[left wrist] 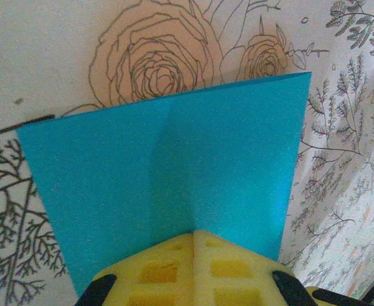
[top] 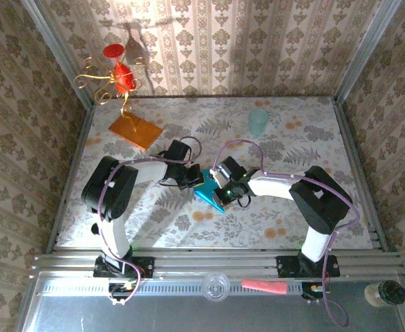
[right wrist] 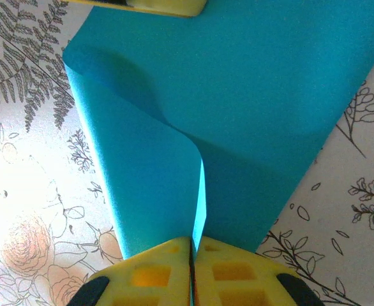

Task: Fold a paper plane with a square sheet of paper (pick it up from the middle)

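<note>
In the middle of the tabletop [top: 294, 142], between the two arms, the square sheet of paper [top: 209, 195] hangs pinched from both sides and not yet a plane at all. The left end effector [top: 186, 176] is clenched on one edge at its midpoint, the right end effector [top: 227, 182] clenched on the opposite edge. From the left wrist the sheet [left wrist: 174, 191] spreads away from the closed yellow pads [left wrist: 174, 271] with a soft bend running straight out from the grip. From the right wrist one half [right wrist: 142, 185] curls over in a loose roll towards the other, its edge caught between the pads [right wrist: 228, 271]. I'd judge this the first step, the centre fold, only begun (the bend is a curve, no sharp crease). Seen from above, the doubled sheet looks longest from far to near, slanting a little to the right, with a corner towards the near edge; whether it touches the tabletop I cannot tell. The next move, I'd say, calls for bringing the two halves flat together with edges matched, then pressing the fold line down hard. The orange slab [top: 135, 130] and the pale cup [top: 258, 122] stand well apart at the far side.
</note>
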Tool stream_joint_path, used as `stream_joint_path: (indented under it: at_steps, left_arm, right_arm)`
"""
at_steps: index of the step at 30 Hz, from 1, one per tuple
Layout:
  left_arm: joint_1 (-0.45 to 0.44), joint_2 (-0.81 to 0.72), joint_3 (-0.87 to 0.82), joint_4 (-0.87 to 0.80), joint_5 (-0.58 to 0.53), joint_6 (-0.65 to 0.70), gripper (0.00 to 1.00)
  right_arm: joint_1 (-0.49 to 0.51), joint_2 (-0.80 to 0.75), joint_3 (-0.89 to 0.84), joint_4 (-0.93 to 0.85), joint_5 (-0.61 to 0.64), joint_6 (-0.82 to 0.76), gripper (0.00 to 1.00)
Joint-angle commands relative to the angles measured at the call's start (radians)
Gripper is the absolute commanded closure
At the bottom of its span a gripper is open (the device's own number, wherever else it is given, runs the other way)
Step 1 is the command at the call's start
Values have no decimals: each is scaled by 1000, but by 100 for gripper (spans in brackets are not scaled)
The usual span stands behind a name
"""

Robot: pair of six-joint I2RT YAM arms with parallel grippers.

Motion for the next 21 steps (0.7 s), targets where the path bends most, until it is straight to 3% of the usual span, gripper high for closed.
stream_joint_path:
  at_steps: [1,7,12,21]
  left_arm:
    - [-10,18,11,-68,-22,22,98]
    - [-12,-82,34,-79,-62,-4,94]
    - [-25,-194,-20,-44,-131,-85,86]
    - [-61,-281,-159,83,-107,-242,84]
  right_arm:
    - [-4,38,20,-42,30,8,89]
    - [-4,55,26,-68,32,12,89]
    - [-5,70,45,-92,31,17,89]
    - [-21,103,81,-129,3,39,87]
